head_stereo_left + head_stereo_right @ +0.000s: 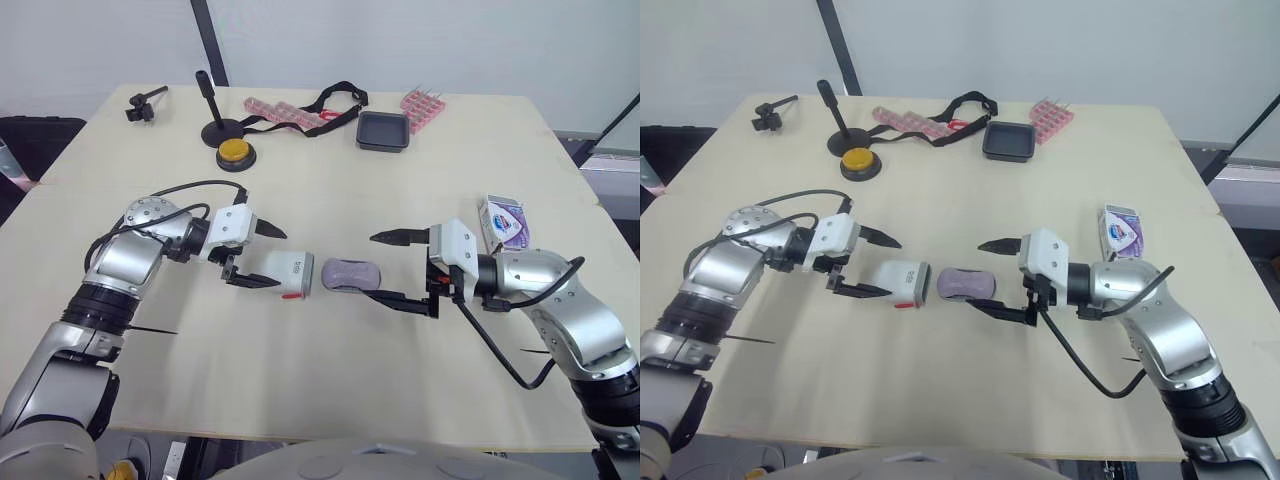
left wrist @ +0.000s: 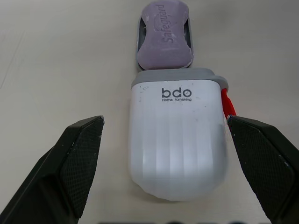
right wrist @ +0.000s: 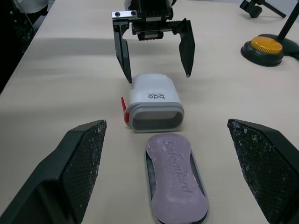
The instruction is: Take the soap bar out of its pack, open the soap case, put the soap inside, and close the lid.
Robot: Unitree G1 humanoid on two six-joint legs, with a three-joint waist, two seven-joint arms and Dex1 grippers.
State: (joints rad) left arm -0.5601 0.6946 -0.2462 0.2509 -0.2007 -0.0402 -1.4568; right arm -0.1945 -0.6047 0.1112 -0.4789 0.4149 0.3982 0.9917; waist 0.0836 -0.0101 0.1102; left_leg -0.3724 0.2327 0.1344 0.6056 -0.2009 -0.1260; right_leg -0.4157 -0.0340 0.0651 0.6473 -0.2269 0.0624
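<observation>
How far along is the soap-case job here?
Done: the soap bar is out of its pack and lies on the case's grey tray, apart from the white cover. In hand: nothing; the open left end effector straddles the cover, the open right end effector flanks the soap. Left: rejoin tray and cover.

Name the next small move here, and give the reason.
Probably shut the left gripper on the white cover to steady it. The soap already lies on the grey tray just outside the cover's mouth, and that gripper stands open astride the cover; the open right gripper could then push.
</observation>
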